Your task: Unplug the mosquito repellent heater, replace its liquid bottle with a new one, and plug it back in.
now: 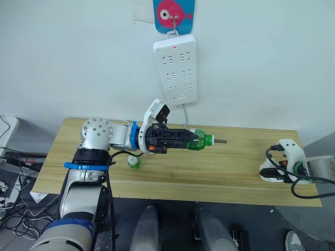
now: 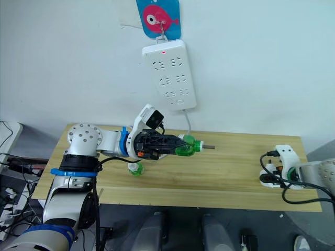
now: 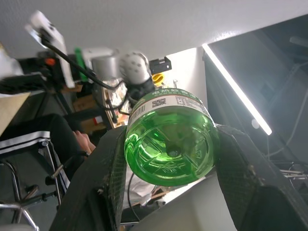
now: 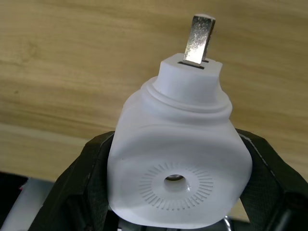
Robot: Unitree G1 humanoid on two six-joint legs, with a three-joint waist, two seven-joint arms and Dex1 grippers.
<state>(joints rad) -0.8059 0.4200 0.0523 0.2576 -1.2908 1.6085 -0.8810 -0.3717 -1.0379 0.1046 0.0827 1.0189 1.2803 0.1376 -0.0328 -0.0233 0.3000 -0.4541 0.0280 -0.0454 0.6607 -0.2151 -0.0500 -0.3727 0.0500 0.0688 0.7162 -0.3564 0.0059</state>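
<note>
I am standing in what looks like a robotics lab or test room. A plain wooden worktop [image 1: 172, 172] sits against a bare white wall [image 1: 261, 63], where a white power strip [image 1: 176, 68] hangs from a fish-shaped hook [image 1: 174, 13]. Loose cables [image 1: 13, 209] pile on the floor at my left. My left wrist view catches a ceiling strip light [image 3: 236, 89], cluttered equipment stands and a seated person [image 3: 62, 139].
</note>
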